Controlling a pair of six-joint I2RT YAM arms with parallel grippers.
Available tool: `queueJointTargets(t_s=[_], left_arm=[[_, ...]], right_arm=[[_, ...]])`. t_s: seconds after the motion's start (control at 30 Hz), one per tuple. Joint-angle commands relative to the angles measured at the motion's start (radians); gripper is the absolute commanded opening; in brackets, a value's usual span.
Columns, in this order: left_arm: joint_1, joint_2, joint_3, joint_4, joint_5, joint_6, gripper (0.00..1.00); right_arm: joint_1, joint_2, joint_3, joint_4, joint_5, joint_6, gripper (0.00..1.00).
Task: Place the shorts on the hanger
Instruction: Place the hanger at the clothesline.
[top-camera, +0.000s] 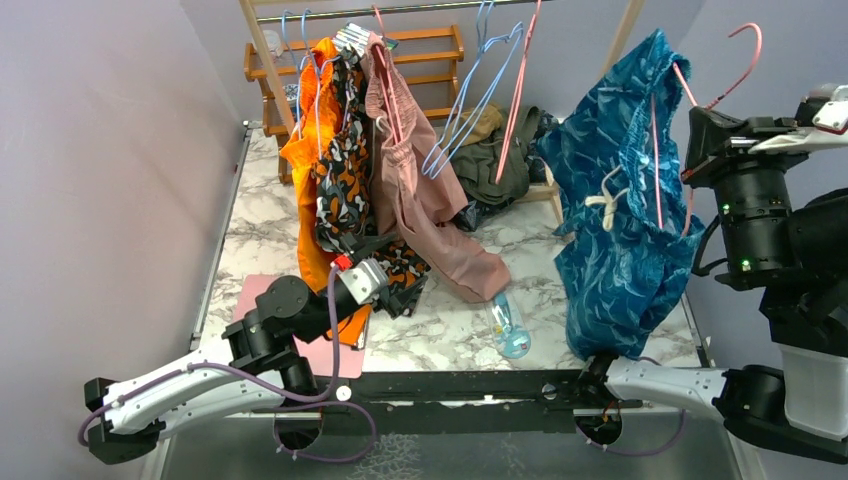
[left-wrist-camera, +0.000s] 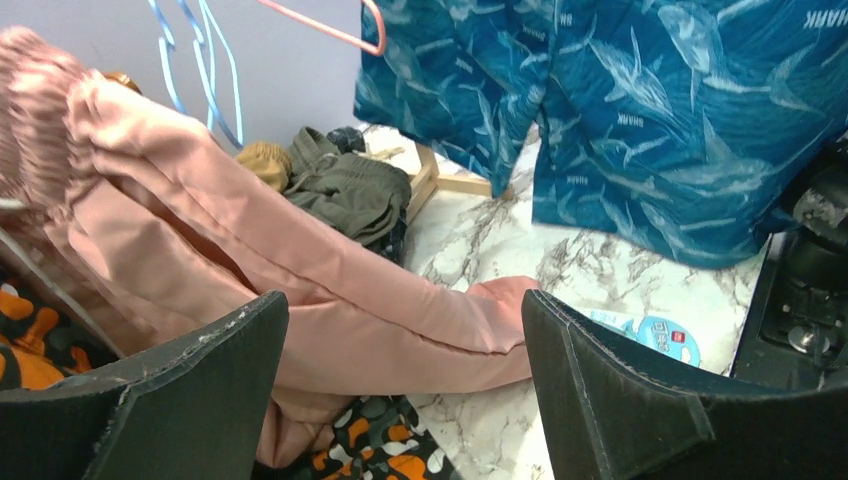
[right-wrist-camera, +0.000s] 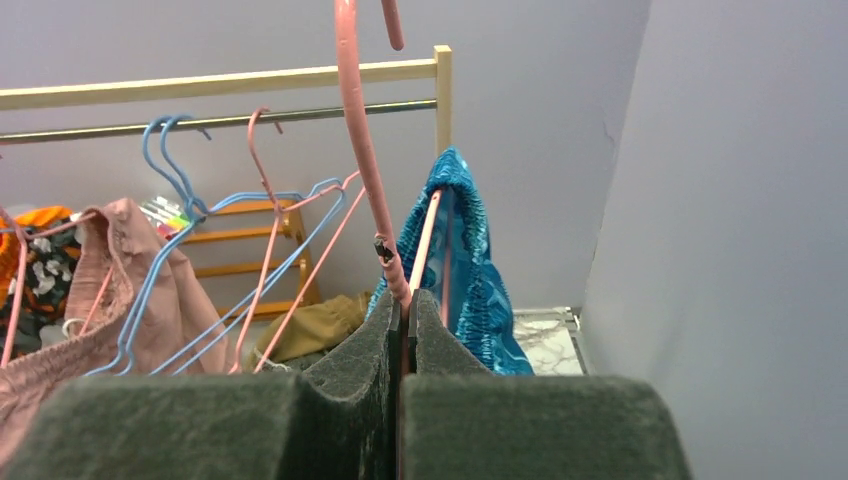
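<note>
Item: shorts (top-camera: 620, 210), 3 o'clock, draped over hanger (right-wrist-camera: 350, 80). Right gripper (right-wrist-camera: 405, 310) pinched on the hanger's neck; left gripper (left-wrist-camera: 405, 320) spread, empty. Draping judged complete; hooking onto rail (top-camera: 400, 10), 12 o'clock, likely required next.

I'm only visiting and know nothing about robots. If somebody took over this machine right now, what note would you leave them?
Left end effector: open, holding nothing, well above the table beside the pink shorts.
Right end effector: shut on the pink hanger just below its hook, held up at the right.
Teal shorts: draped on that hanger, hanging down at the table's right side.
Done: the shorts appear to be on the hanger.
Left: check that they sit securely before the hanger is let go.
</note>
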Motion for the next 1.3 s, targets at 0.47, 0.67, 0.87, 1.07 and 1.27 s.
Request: queueJointTargets(t_s=[0.47,0.67,0.87,1.07,1.27], left_arm=[[0.001,-0.122,-0.155,0.081,-0.084,0.003,0.89],[-0.001,-0.160,-0.190,0.091,-0.092,-0.009,0.89],[0.000,-0.189,-0.228,0.115,-0.091,-0.033,0.89],[0.000,-0.203,-0.246,0.116,-0.074,-0.051,0.89],[0.001,-0.208,-0.251,0.127,-0.055,-0.067,0.88]], right_arm=[[-0.006,0.122,-0.255,0.187,-0.065,-0.003,0.01],[-0.181,0.193,-0.243,0.135,-0.258,0.133,0.01],[-0.351,0.186,-0.330,0.210,-0.386,0.276,0.01],[-0.527,0.150,-0.478,0.413,-0.571,0.379,0.01],[-0.614,0.152,-0.530,0.596,-0.624,0.419,0.01]])
